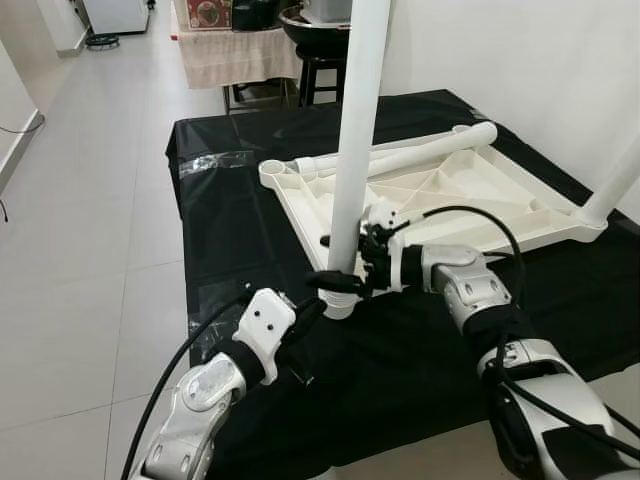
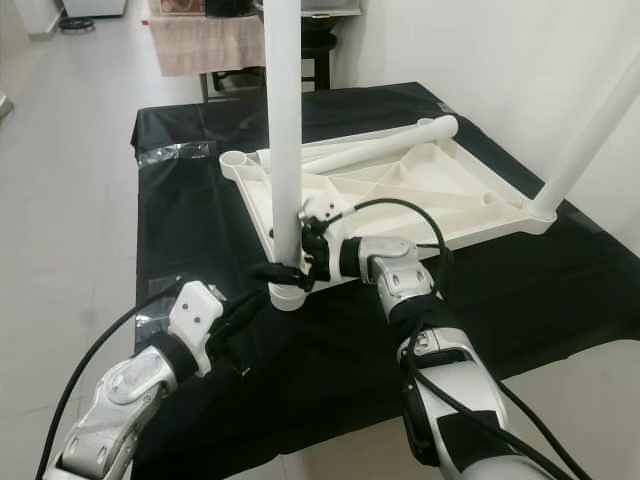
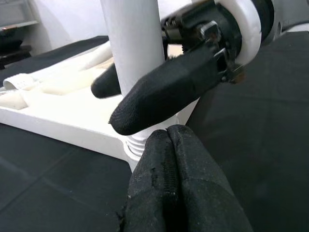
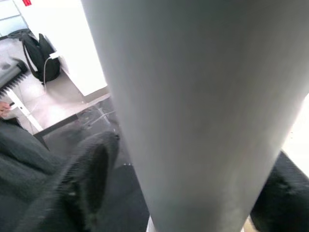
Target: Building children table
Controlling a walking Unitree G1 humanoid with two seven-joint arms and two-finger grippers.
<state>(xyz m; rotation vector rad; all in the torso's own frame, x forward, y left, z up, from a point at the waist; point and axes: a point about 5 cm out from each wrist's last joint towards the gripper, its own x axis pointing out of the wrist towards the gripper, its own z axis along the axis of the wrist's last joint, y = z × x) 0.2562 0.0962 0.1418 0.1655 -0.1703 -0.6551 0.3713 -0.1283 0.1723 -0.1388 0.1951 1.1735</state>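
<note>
White plastic tube leg (image 1: 352, 150) clamped in right claw (image 1: 352, 262); left claw (image 3: 166, 145), pinched shut, sits below at the socket. Next, likely twist tighter.

White wall (image 1: 520, 50), pale tiled floor (image 1: 90, 200), perhaps a stool (image 1: 312, 70) behind.
</note>
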